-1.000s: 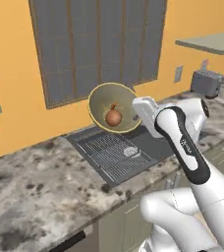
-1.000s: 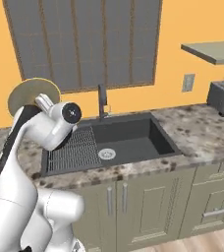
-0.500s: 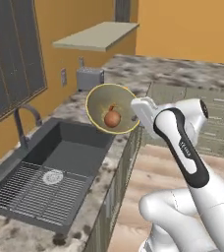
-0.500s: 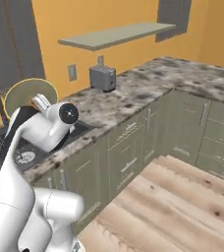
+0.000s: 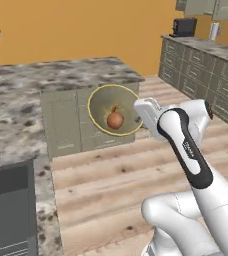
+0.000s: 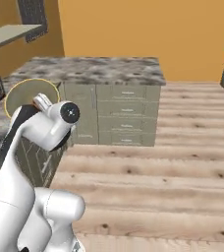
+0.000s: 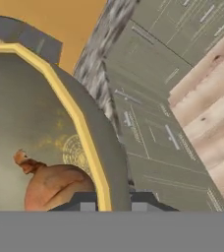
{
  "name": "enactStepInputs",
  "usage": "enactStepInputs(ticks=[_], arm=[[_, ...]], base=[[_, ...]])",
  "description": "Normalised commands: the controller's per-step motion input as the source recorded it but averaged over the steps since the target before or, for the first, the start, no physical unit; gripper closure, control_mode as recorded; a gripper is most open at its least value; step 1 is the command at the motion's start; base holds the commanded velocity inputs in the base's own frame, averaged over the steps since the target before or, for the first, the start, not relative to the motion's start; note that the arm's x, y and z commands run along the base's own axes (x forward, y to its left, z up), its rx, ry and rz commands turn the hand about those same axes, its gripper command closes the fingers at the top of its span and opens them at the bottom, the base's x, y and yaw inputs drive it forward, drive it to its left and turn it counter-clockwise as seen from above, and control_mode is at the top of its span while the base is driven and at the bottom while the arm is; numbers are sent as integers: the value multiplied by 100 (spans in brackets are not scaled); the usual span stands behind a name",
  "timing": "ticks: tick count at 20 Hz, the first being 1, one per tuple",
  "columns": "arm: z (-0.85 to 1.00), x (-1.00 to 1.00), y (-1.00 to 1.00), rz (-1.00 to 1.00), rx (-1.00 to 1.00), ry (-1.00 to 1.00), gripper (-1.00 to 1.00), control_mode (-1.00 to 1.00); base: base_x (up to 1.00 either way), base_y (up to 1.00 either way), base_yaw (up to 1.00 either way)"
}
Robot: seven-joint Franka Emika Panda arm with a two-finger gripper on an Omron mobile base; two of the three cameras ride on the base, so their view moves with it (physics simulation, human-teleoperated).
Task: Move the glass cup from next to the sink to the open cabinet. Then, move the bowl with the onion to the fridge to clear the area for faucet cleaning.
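The pincer (image 5: 137, 111) grips the rim of the yellow-rimmed olive bowl (image 5: 114, 116), tipped on edge, holding a brown onion (image 5: 115, 120), above wooden floor (image 5: 106, 190), granite table (image 5: 56, 70) beyond.

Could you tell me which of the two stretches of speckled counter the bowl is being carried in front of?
The peninsula counter jutting from the orange wall; the bowl overlaps its cabinet fronts, unlike the far counter.

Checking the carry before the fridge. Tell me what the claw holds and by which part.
The claw holds the bowl by its yellow rim, one finger on each side of the wall. The onion sits inside.
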Motion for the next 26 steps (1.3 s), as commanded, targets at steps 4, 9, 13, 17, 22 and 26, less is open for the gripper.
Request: enactStepInputs(ticks=[4, 9, 13, 17, 22, 26], arm=[[0, 0, 0, 0, 0, 0, 100, 100], [0, 0, 0, 0, 0, 0, 100, 100], [0, 0, 0, 0, 0, 0, 100, 100], [0, 0, 0, 0, 0, 0, 100, 100], [0, 0, 0, 0, 0, 0, 100, 100], [0, 0, 0, 0, 0, 0, 100, 100]], base=[[0, -37, -91], [0, -47, -87], [0, -48, -89], [0, -44, -91], [9, -79, -84], [64, -100, -62]])
